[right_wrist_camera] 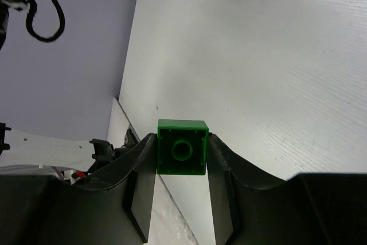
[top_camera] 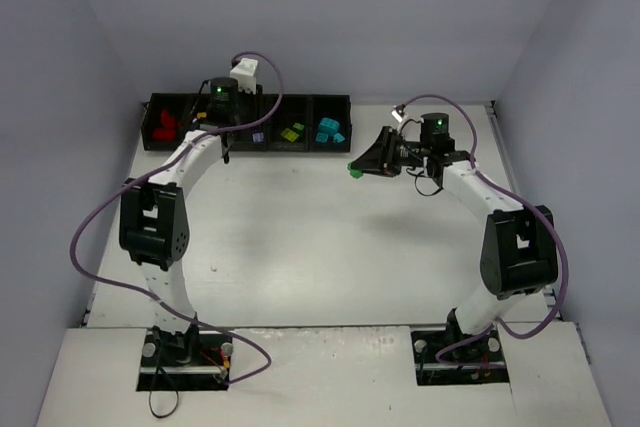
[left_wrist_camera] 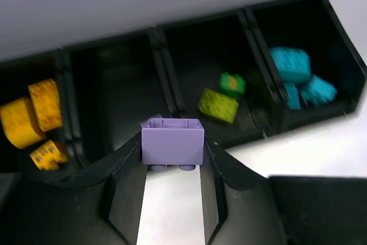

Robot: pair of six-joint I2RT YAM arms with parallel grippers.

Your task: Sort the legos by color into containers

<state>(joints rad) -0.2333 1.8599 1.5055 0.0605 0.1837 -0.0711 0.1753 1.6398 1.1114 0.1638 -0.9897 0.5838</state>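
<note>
Pinching a small green square plastic brick between its two black fingers, the right pincer is hanging over the white counter, right of the middle and closer to the far edge than the near one. The brick is sitting at the fingertips with its hollow underside facing the wrist camera; it is held clear of the counter.

Farther back and to the left, the left pincer is gripping a lilac rectangular plastic brick by its two ends, with studs showing along its lower edge. It is holding the brick at the long black plastic tray of square compartments, which is lying along the far edge toward the far left corner.

The lilac brick is lining up with the dark compartment between the yellow-orange bricks on one side and the yellow-green bricks on the other. Cyan bricks are lying in the compartment at the right end, and red bricks in the one at the left end.
</note>
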